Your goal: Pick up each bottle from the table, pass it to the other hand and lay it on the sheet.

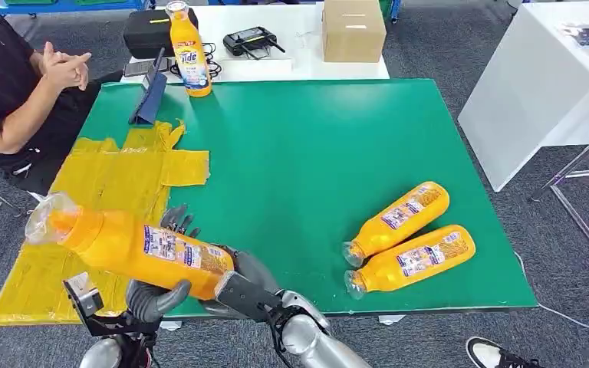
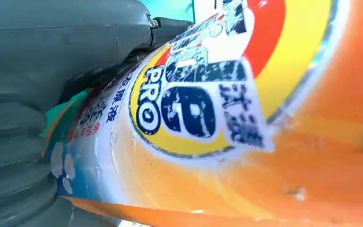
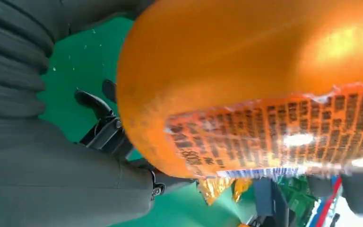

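An orange detergent bottle (image 1: 138,249) (image 2: 264,142) (image 3: 246,71) hangs above the table's near left corner, lying almost level with its clear cap pointing left over the yellow sheet (image 1: 115,180). My left hand (image 1: 153,299) (image 2: 52,56) grips it from below around the label. At the bottle's base end my right hand (image 1: 249,276) (image 3: 42,179) also holds it, thumb and dark fingers on opposite sides. Two more orange bottles (image 1: 403,218) (image 1: 414,261) lie side by side on the green table (image 1: 307,153) at the near right. Another one (image 1: 188,50) stands upright at the far left edge.
A person (image 1: 15,84) sits at the table's far left, hands clasped. A blue stand (image 1: 149,96) sits by the sheet's far end. Behind are a cardboard box (image 1: 353,29) and a black case (image 1: 149,31); a white table (image 1: 537,84) stands at right.
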